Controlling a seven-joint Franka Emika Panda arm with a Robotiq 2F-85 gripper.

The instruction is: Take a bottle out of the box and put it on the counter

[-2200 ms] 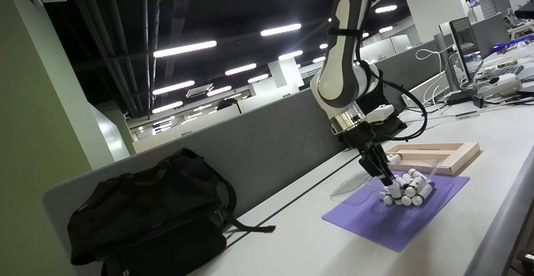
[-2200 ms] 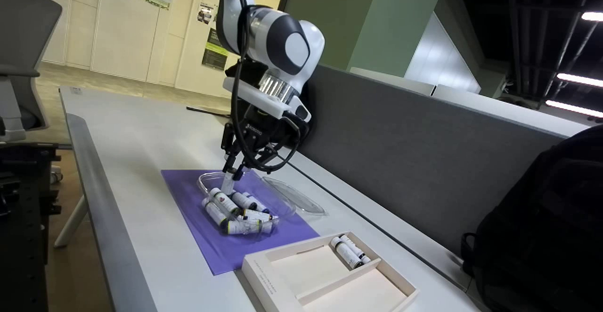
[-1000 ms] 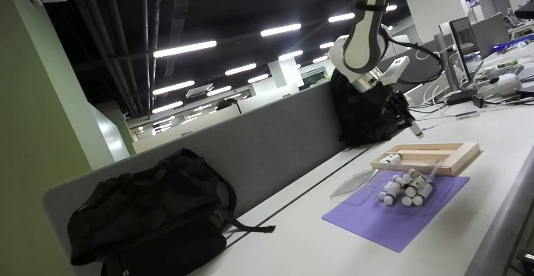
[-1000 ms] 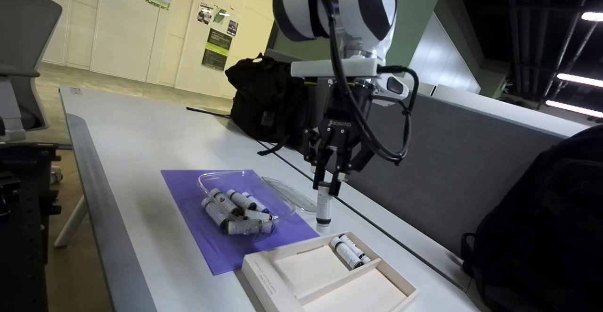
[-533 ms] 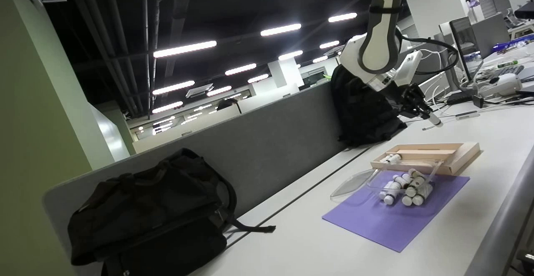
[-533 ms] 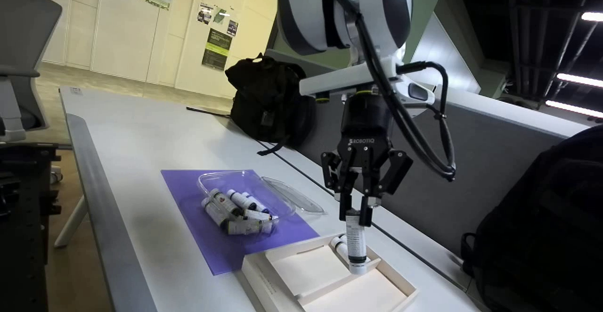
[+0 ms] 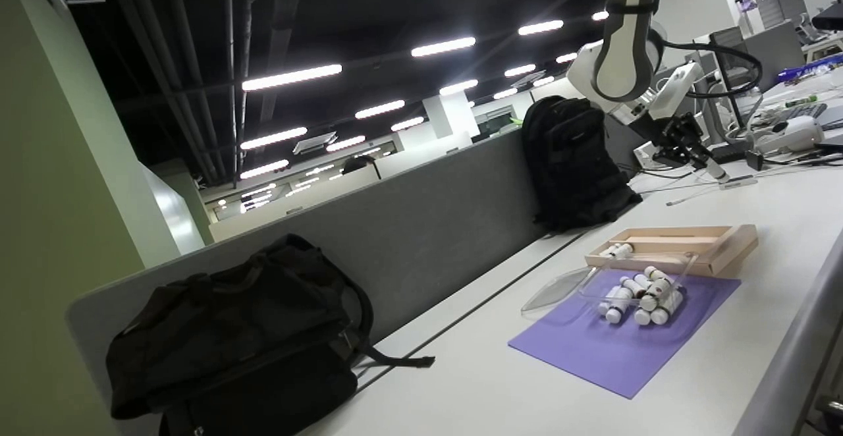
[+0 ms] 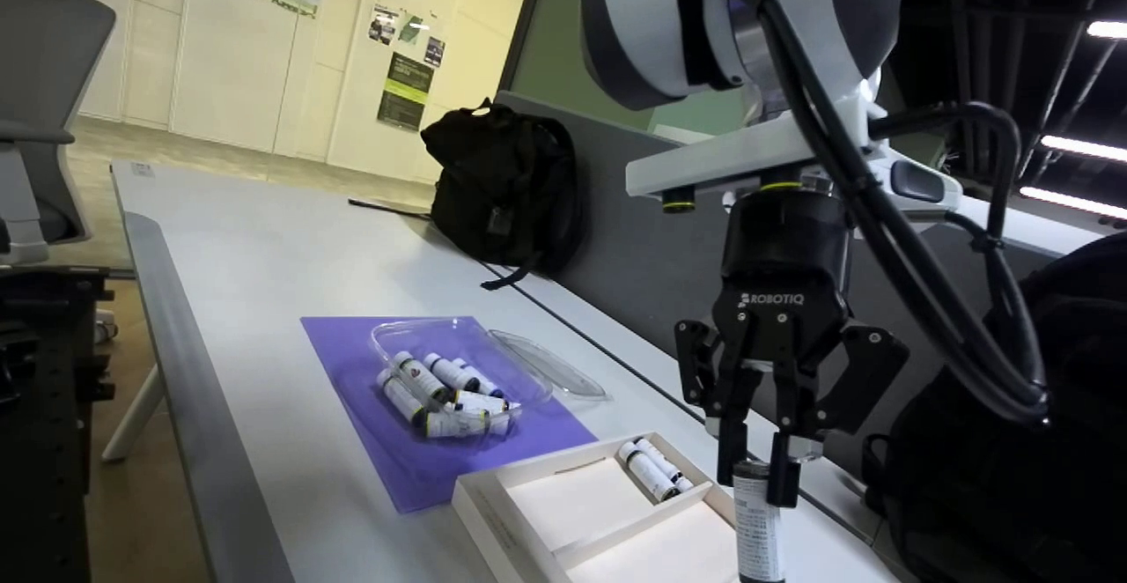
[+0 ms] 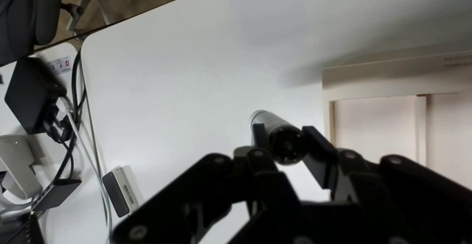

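Counter (image 8: 264, 248) runs beneath the arm (image 7: 624, 60), which is bent with the gripper (image 8: 758, 479) pointing downward. Both fingers (image 8: 784, 479) clamp the upper end of one bottle (image 8: 759, 530); its lower end hangs over the counter, beside the box (image 8: 581, 502). Two other bottles (image 8: 644, 470) lie inside the box.

In both exterior views, the Franka Panda arm (image 8: 643, 24) hangs down from the upper edge of the picture. Below the forearm (image 7: 622, 60), the wrist (image 7: 633, 110) is bent; in an exterior view, the Robotiq gripper (image 8: 757, 470) points almost straight downward. The jaws stand close together, clamped in a holding grip, and the two fingertips (image 8: 784, 475) lie nearly parallel. A thick black cable (image 8: 861, 180) curves along the arm. In the wrist view, the black linkages (image 9: 271, 185) extend from the bottom edge toward the middle.
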